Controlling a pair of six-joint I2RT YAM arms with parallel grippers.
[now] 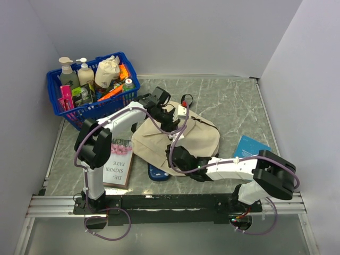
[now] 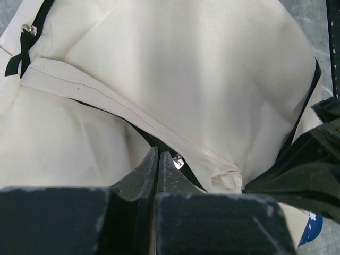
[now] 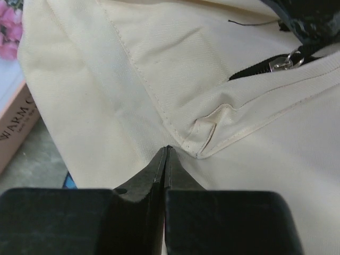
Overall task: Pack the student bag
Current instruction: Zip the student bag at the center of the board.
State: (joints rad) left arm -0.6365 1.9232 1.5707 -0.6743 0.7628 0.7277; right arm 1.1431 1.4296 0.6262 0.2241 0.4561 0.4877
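Nearest, left gripper [image 2: 159,155] closed beside the zipper pull [image 2: 179,161]; right gripper [image 3: 167,150] closed too, tips on fabric (pinch unclear). The student bag [image 1: 199,139] lies on the worktop [image 1: 234,106], right of the blue basket [image 1: 95,110]. Step: unzipping, likely; next needs a sure pull grasp.

Cream-beige student bag [image 1: 199,138], black zipper trim [image 3: 251,70]; blue basket [image 1: 101,109]; grey-veined table [image 1: 234,106].

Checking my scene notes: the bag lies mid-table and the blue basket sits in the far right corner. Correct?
No: the basket sits in the far left corner, as the top view shows. The bag does lie mid-table.
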